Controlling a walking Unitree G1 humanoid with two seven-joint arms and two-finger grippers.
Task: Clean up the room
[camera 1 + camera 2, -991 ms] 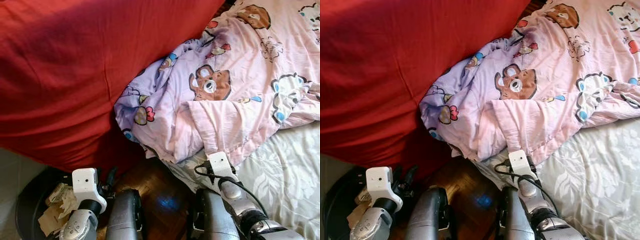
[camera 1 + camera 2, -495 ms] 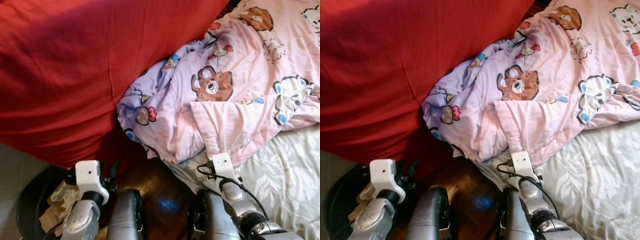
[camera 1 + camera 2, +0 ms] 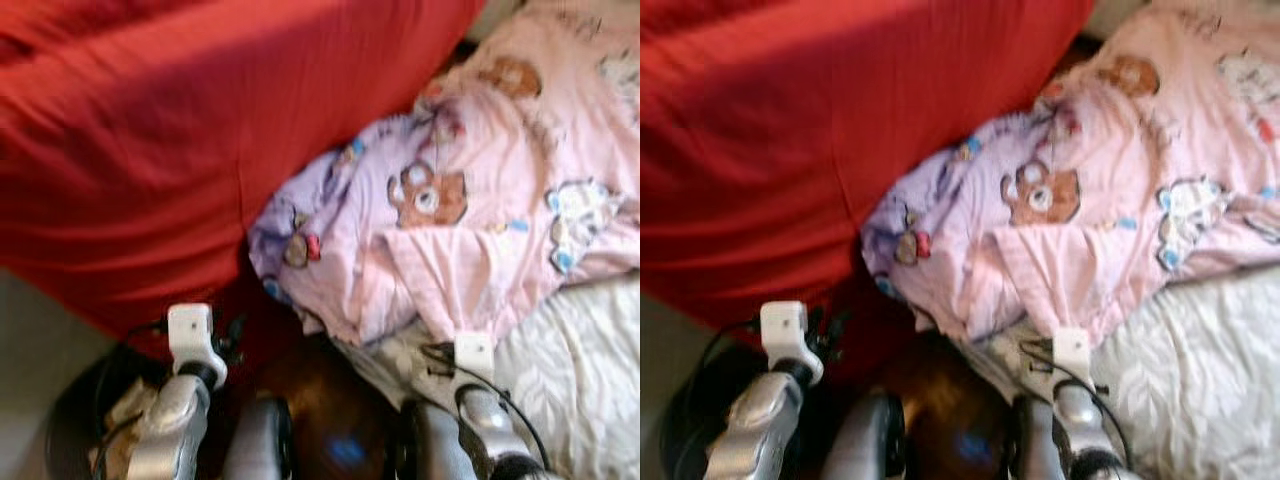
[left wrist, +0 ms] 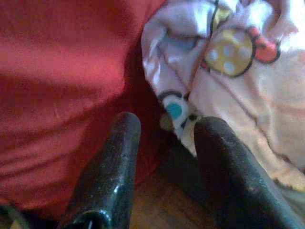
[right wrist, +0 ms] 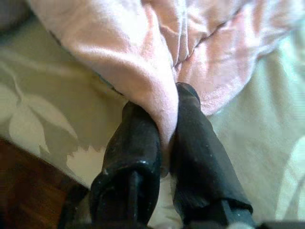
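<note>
So, right tool pinching the pink blanket, left tool idle by the red cover

One pink cartoon-bear blanket is bunched up on the bed, on top of the pale leaf-print sheet, its lilac end pushed against one big red cover. The right tool reaches forward low over the bed edge with both fingers clamped on a fold of the blanket's hem. The left tool is held out low near the spot where the red cover meets the blanket's corner, fingers spread apart with nothing between them. Below it there's a dark bin with crumpled paper inside, on the wooden floor. Head views are blurry.
</note>
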